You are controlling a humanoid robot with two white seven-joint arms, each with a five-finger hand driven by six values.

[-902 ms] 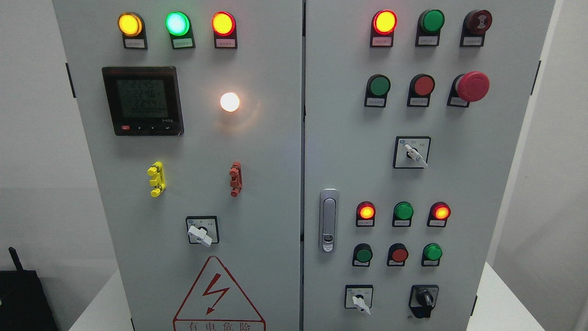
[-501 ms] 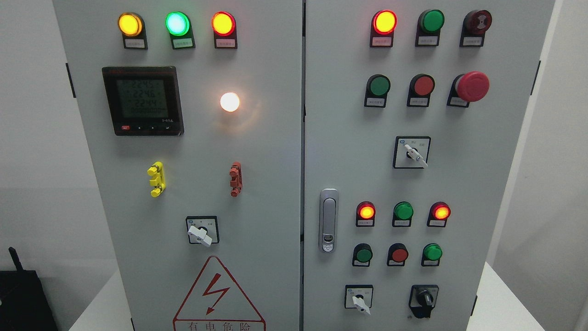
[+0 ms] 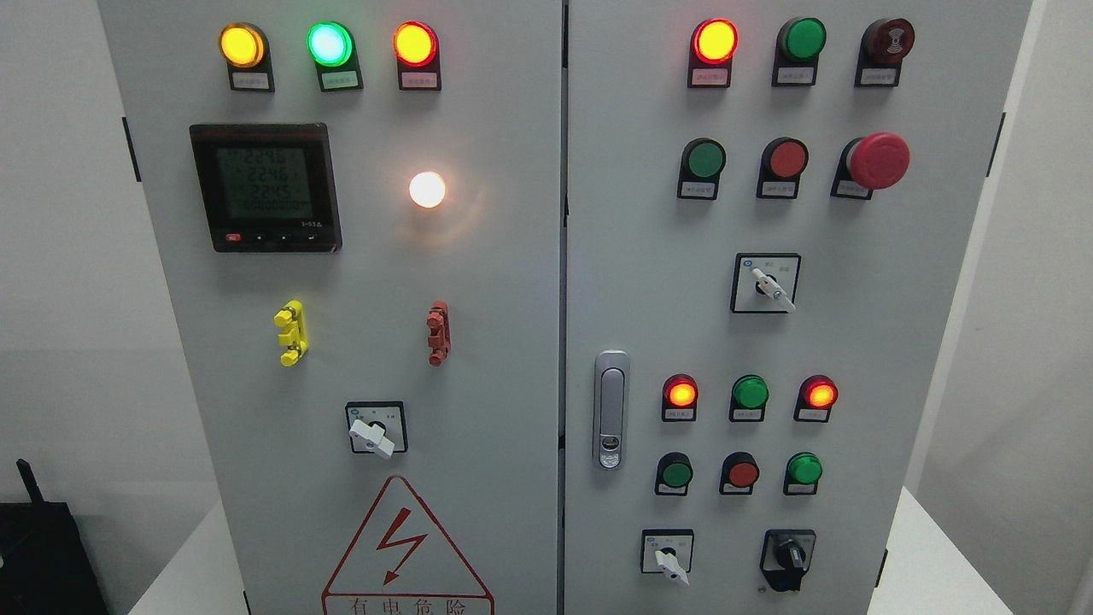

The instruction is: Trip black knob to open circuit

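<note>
Both hands out of view, state unknown. Black rotary knob (image 3: 790,558) untouched, low on right cabinet door (image 3: 897,342). Approach not begun; next: reach, grip, twist.

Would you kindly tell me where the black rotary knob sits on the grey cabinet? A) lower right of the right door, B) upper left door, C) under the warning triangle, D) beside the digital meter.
A: the black rotary knob sits at the bottom right of the grey cabinet's right door, right of a white selector switch.

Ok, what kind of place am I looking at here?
Probably an electrical room or a training setup: a grey control cabinet with lit indicator lamps, a digital meter, a red emergency stop and the black knob. No hand is in view.
</note>
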